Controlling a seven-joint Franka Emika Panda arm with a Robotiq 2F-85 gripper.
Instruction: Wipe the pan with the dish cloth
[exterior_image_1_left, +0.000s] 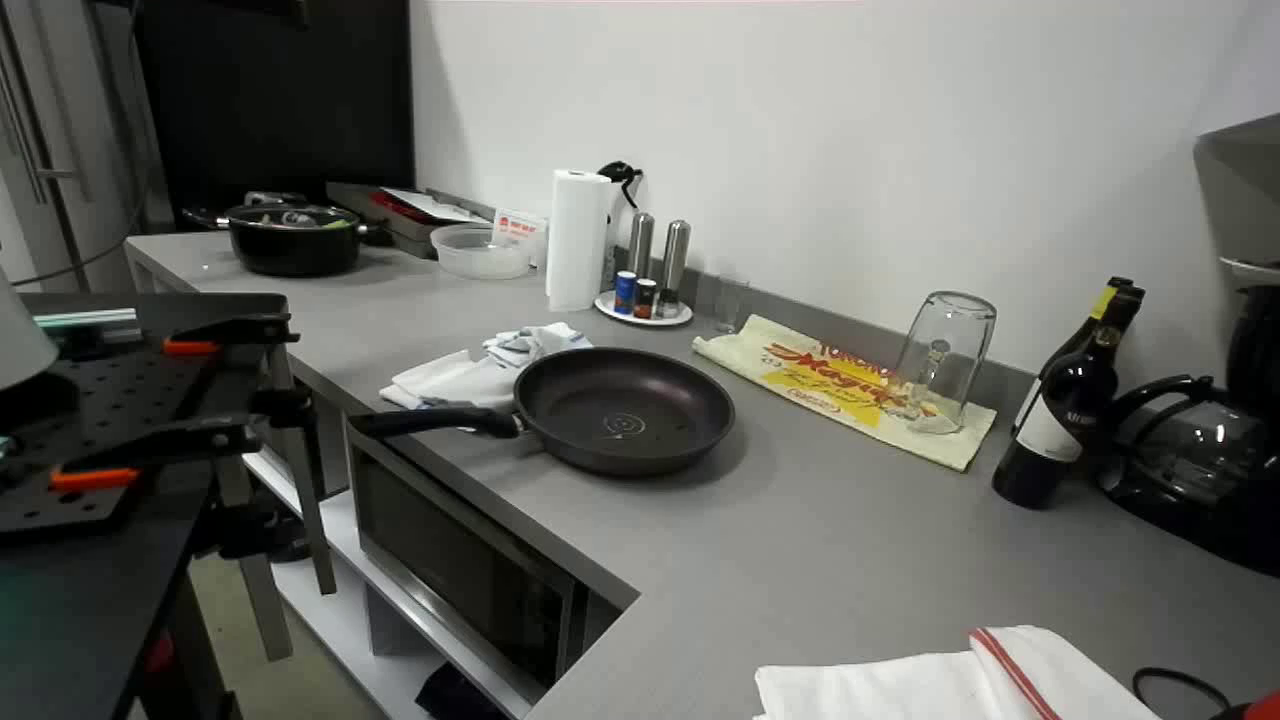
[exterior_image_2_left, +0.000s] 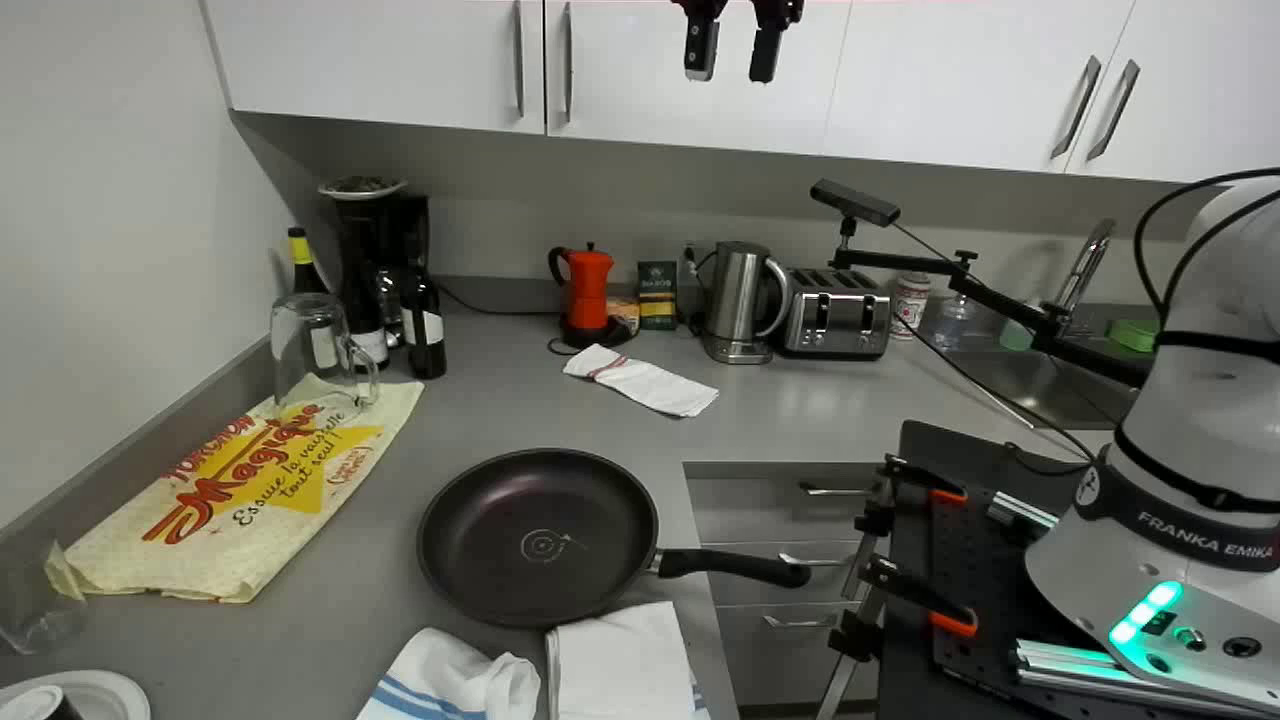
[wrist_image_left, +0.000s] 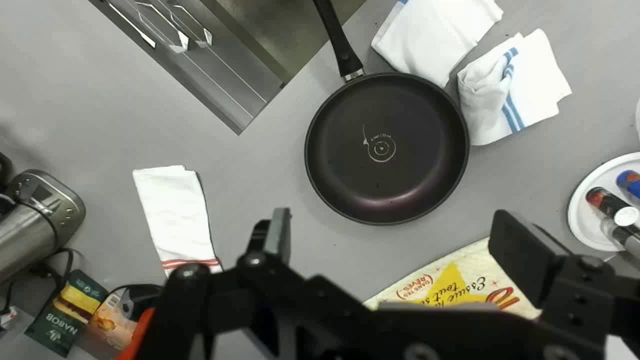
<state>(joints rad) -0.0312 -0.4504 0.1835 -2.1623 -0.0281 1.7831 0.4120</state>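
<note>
A black frying pan (exterior_image_1_left: 625, 410) lies upright on the grey counter in both exterior views (exterior_image_2_left: 538, 535) and in the wrist view (wrist_image_left: 385, 147), its handle over the counter's edge. Two white cloths with blue stripes lie beside it: a crumpled one (exterior_image_2_left: 455, 680) and a flatter one (exterior_image_2_left: 620, 660); both show in the wrist view. A folded white cloth with red stripes (exterior_image_2_left: 640, 380) lies apart from the pan, also in the wrist view (wrist_image_left: 175, 217). My gripper (exterior_image_2_left: 732, 78) is open and empty, high above the counter; in the wrist view its fingers (wrist_image_left: 390, 222) are wide apart.
A printed yellow towel (exterior_image_2_left: 250, 490) bears an upturned glass mug (exterior_image_2_left: 318, 350). Wine bottles (exterior_image_1_left: 1065, 400) and a coffee maker (exterior_image_1_left: 1190, 450) stand near it. A plate with shakers (exterior_image_1_left: 645, 310), a kettle (exterior_image_2_left: 740, 300), a toaster (exterior_image_2_left: 835, 312) and a red moka pot (exterior_image_2_left: 588, 290) line the counter.
</note>
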